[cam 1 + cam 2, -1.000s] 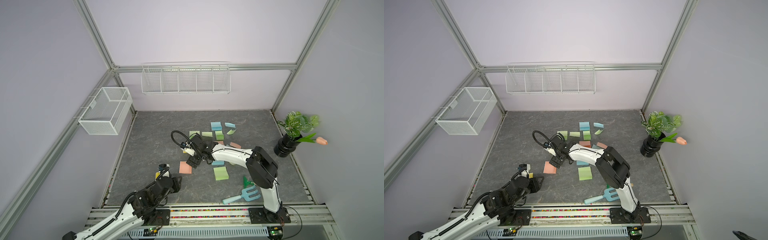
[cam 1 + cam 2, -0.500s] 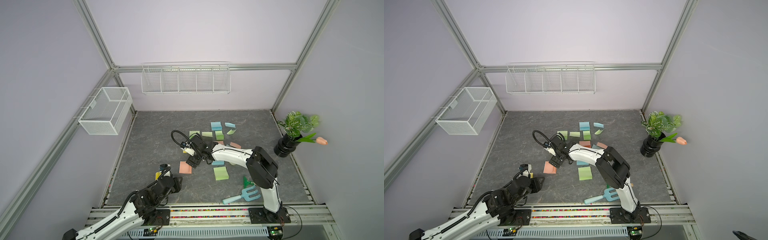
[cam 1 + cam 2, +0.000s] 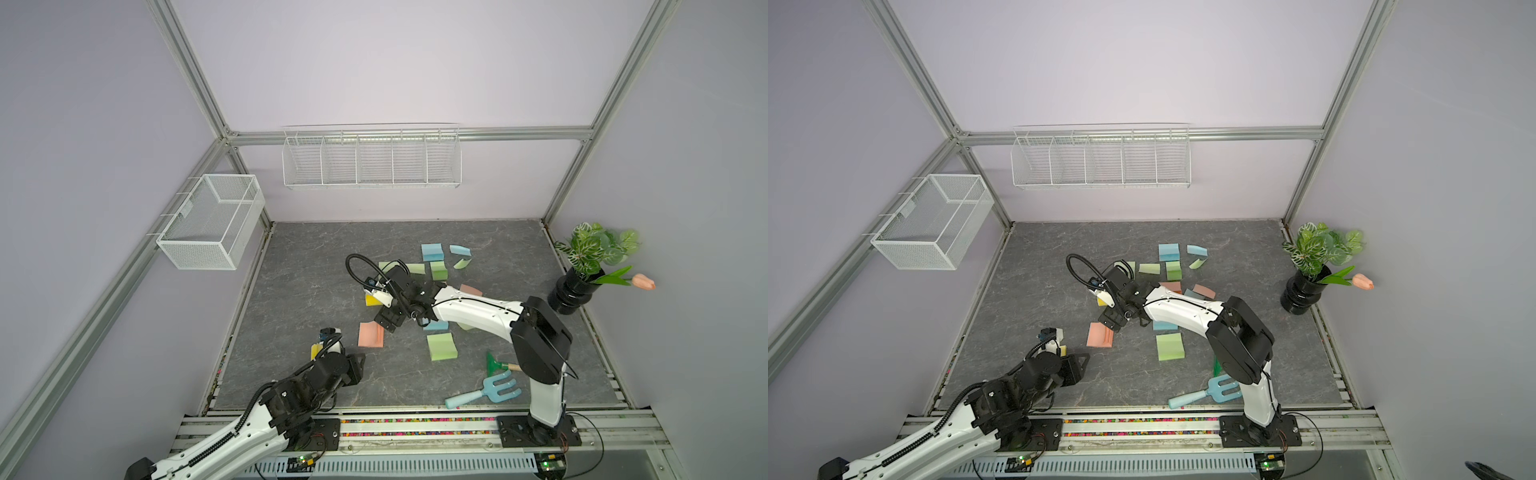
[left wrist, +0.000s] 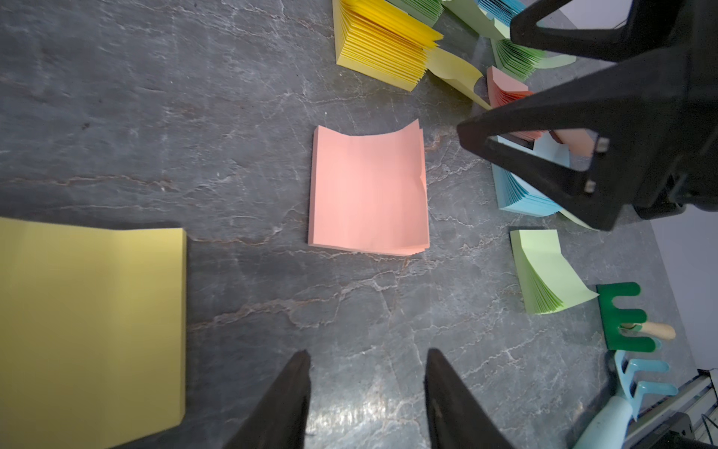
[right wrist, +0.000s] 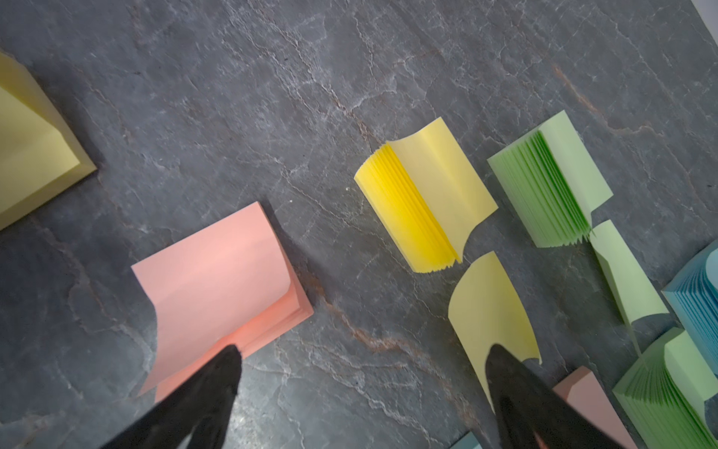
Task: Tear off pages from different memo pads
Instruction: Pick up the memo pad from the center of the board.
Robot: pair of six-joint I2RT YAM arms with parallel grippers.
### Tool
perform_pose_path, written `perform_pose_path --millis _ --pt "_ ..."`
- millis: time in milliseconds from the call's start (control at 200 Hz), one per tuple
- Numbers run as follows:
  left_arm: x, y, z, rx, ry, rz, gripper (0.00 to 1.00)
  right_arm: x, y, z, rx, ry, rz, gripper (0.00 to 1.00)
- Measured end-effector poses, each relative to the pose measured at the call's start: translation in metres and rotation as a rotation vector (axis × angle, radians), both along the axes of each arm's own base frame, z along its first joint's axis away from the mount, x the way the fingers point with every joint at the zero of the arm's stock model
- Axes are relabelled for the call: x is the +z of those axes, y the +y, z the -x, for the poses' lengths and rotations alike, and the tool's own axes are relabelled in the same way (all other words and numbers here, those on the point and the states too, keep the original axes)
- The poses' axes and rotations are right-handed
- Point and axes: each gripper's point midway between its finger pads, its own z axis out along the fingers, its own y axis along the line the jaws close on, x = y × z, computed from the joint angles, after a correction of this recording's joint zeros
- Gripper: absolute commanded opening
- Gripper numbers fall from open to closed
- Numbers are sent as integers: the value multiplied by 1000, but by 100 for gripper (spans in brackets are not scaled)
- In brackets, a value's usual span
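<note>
Memo pads (image 3: 431, 252) in yellow, salmon, blue and green, scattered over the grey table (image 3: 299, 291) in both top views. Salmon pad (image 3: 371, 334) lying flat, apart from the main cluster. Right gripper (image 3: 384, 323) low at the salmon pad's far edge, with its opening hard to read from above. Left gripper (image 3: 360, 365) near the salmon pad on the robot's side, clear of it. Yellow pad (image 3: 316, 352) near the salmon pad, toward the left wall. Green pad (image 3: 441, 346) on the salmon pad's opposite side, blue fork (image 3: 484, 390) farther off that way. Same layout in a top view: salmon pad (image 3: 1099, 335), right gripper (image 3: 1111, 323), left gripper (image 3: 1081, 365).

Left wrist view: left gripper (image 4: 367, 352) partly open, nothing between its fingers (image 4: 283, 400), short of the salmon pad (image 4: 369, 190) and not touching it. Top sheet of that pad curled along one edge. Yellow pad (image 4: 89, 330) near the salmon pad. Fanned yellow pad (image 4: 379, 42), blue pad (image 4: 520, 198) and green pad (image 4: 544, 272) near it on other sides. Green fork (image 4: 621, 315) just beyond the green pad.

Right wrist view: right gripper (image 5: 363, 348) spread wide, gripping nothing. One fingertip (image 5: 221, 373) over the lifted edge of the salmon pad (image 5: 217, 280), not touching it. Other fingertip over a loose yellow page (image 5: 489, 307). Fanned yellow pad (image 5: 423, 202) near the salmon pad, loose green page (image 5: 625, 272) well apart from it.
</note>
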Motion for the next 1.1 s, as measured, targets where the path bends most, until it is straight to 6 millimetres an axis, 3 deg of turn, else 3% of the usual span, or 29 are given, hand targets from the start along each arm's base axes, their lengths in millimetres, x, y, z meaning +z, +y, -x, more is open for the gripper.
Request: perform_pose_path --millis 145,400,855,1105 --pt "1 0 0 0 -1 2 49 -5 -1 -1 -6 1 13 98" --pt "1 0 0 0 -3 4 50 -31 -3 0 -12 39 60 98" --pt "1 0 0 0 -3 4 50 -28 0 -2 -13 42 70 98" --pt "1 0 0 0 -4 5 50 -43 0 1 -9 59 116 98"
